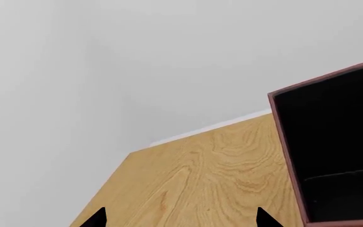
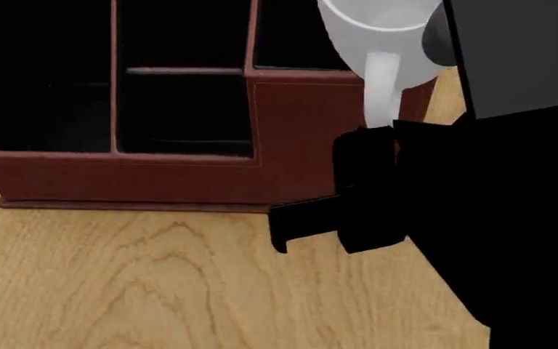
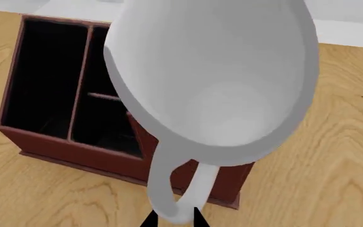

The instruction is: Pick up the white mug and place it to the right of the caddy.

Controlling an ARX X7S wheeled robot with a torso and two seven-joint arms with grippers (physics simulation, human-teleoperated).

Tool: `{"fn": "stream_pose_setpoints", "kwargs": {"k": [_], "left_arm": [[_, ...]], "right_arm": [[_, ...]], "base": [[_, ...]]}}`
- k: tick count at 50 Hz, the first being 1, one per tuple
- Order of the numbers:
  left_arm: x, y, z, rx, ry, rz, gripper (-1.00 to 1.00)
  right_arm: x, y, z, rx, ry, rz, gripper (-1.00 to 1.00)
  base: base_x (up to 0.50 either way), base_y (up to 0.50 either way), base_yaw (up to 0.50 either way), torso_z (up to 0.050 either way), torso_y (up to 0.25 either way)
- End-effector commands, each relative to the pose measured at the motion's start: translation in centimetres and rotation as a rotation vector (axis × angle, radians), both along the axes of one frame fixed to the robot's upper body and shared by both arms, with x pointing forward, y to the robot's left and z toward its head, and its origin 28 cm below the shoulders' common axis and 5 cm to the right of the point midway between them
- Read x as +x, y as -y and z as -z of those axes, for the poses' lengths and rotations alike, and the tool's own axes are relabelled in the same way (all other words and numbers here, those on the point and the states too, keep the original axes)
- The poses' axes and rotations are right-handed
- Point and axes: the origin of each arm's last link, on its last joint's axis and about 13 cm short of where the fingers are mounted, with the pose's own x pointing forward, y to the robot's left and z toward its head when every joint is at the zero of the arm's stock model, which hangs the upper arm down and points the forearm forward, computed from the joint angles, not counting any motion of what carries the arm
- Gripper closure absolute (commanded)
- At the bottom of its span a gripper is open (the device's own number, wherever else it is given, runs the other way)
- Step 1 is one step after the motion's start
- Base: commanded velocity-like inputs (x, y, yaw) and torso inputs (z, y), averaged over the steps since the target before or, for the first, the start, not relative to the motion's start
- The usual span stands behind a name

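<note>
The white mug [image 3: 219, 80] hangs in the air, held by its loop handle [image 3: 168, 198], on which my right gripper [image 3: 174, 220] is shut. In the head view the white mug [image 2: 381, 29] shows at the top, over the right end of the caddy [image 2: 298, 138], with my right gripper [image 2: 376, 142] just below it. The caddy [image 3: 55, 142] is a reddish-brown box with black-lined compartments, lying behind and beneath the mug. My left gripper [image 1: 180, 220] is open above bare wood, with one corner of the caddy [image 1: 289, 142] beside it.
The wooden table [image 2: 114, 283] stretches in front of the caddy. Its far edge [image 1: 194, 135] meets a pale wall. Bare table [image 3: 332, 156] lies on the side of the caddy where the mug hangs. My right arm [image 2: 492, 240] fills the head view's right side.
</note>
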Motion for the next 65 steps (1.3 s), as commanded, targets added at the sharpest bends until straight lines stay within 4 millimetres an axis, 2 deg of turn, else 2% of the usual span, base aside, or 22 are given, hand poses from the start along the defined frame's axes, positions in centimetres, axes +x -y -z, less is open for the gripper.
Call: {"fn": "stream_pose_setpoints", "kwargs": {"k": [1,11,39,57,65], "left_arm": [[0.0,0.0,0.0,0.0,0.001,0.001,-1.0],[0.0,0.1,0.1,0.001,-0.001,0.002,-1.0],[0.5,0.4,-0.2,0.006,-0.003,0.008,-1.0],[0.5,0.3,0.3,0.009,-0.015,0.005,-1.0],[0.5,0.4,0.3,0.012,-0.016,0.004,-1.0]], "right_arm": [[-0.2,1.5,-1.2,0.007,0.056,0.058,1.0],[0.1,2.7,-1.6,0.022,0.057,0.11,1.0],[4.1,5.3,-1.3,0.074,-0.011,0.189,1.0],[6.9,6.5,0.5,0.095,-0.067,0.243,1.0],[7.9,7.2,2.3,0.114,-0.107,0.261,1.0]], "base": [[0.0,0.0,0.0,0.0,0.0],[0.0,0.0,0.0,0.0,0.001],[0.0,0.0,0.0,0.0,0.001],[0.0,0.0,0.0,0.0,0.001],[0.0,0.0,0.0,0.0,0.0]]}}
